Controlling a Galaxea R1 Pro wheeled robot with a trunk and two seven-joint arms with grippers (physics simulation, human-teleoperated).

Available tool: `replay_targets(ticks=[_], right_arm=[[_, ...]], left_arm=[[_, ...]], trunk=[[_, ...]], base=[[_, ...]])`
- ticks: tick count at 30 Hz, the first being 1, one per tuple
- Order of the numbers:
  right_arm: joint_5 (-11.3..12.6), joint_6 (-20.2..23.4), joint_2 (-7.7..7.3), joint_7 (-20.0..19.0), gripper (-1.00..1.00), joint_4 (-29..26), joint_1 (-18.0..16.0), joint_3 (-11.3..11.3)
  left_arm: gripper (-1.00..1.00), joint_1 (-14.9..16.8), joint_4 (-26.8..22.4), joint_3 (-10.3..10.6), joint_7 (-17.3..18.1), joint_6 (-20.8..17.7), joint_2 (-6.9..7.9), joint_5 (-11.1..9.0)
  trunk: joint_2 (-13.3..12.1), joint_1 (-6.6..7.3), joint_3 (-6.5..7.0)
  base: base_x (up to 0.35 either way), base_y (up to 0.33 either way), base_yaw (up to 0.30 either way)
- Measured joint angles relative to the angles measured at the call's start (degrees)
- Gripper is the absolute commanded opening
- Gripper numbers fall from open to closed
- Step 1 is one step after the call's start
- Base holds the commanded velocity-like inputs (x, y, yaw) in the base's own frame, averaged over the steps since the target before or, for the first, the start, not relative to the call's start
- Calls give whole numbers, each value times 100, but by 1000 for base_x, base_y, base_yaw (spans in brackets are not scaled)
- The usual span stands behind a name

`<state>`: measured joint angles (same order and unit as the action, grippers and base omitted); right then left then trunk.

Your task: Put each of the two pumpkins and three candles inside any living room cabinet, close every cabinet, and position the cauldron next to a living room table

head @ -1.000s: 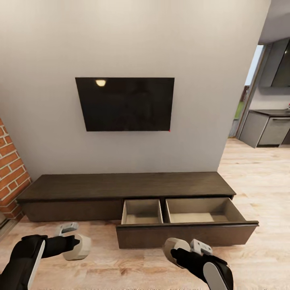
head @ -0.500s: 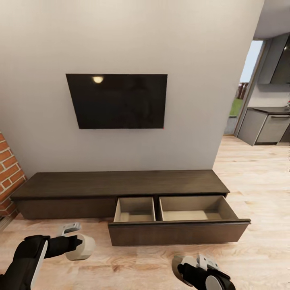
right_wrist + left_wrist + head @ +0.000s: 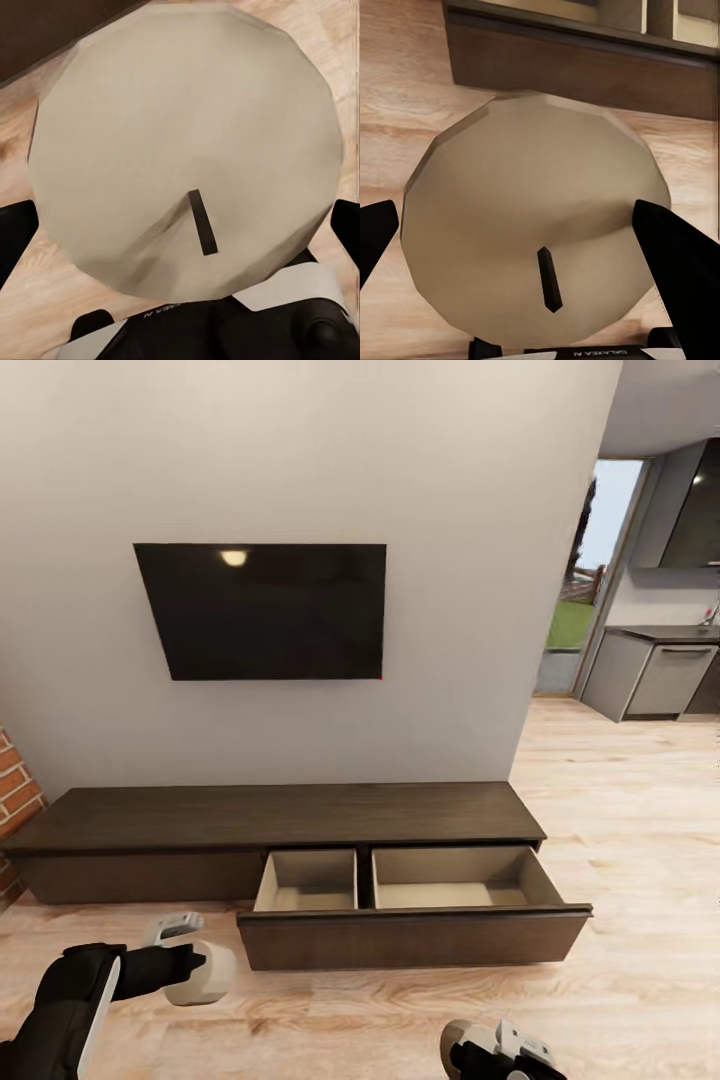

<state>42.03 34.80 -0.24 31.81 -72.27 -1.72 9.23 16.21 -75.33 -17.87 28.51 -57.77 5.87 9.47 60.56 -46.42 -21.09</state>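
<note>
The long dark-brown cabinet stands against the wall with one wide drawer pulled out; its two pale compartments hold nothing. My left gripper is shut on a beige candle, low over the floor just left of the drawer front. The black fingers press on the candle's sides, and the drawer front runs close beyond it. My right gripper is shut on a second candle at the head view's bottom edge, in front of the drawer. Pumpkins, cauldron and table are out of view.
A black TV hangs on the wall above the cabinet. Red brick borders the far left. At the right, an opening leads to a kitchen with grey counters. Wood floor stretches right of the drawer.
The whole head view has shifted, so the cabinet and TV sit further left. My right gripper with its candle has sunk toward the picture's bottom edge. The left gripper holds its place.
</note>
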Motion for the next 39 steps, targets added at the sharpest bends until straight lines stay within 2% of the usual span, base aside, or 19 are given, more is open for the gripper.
replay_targets(ticks=[14,26,39], right_arm=[[12,51,26,-2,-100,-24,-5,20],[8,57,65,0,-100,-35,-6,28],[7,65,77,4,-100,-54,-6,31]], left_arm=[[-100,0,0,10,-9,95,-5,-1],[-100,0,0,10,-11,101,-4,0],[-100,0,-1,10,-12,103,-5,-1]], trunk=[[0,2,0],[0,0,0],[0,2,0]], base=[[215,-223,0],[22,-269,0],[161,-238,0]])
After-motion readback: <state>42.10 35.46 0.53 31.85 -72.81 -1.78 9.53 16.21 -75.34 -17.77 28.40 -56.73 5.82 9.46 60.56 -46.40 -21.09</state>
